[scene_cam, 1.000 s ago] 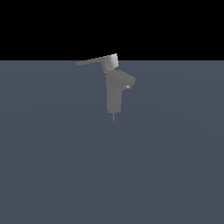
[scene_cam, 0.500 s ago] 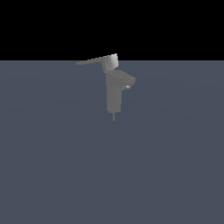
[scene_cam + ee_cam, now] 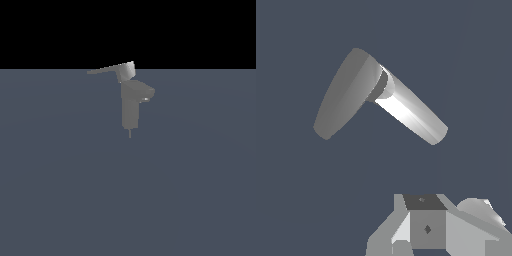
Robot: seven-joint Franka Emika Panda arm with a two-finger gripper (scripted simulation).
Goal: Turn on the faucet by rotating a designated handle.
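The small gray faucet (image 3: 131, 107) stands upright on the flat blue-gray ground, its short spout (image 3: 146, 93) angled toward the exterior view's right. On top, the handle (image 3: 109, 70) is a thin flat blade reaching toward the exterior view's left from a short hub (image 3: 127, 71). The wrist view looks down on the faucet: the matte flat handle (image 3: 342, 96) meets the shiny faucet body (image 3: 411, 114) at a corner. Part of my gripper (image 3: 427, 230) shows at that view's edge, apart from the faucet with nothing in it. Its fingertips are cut off. No arm shows in the exterior view.
Flat blue-gray ground (image 3: 128, 200) spreads around the faucet, under a black background. No other object is in view.
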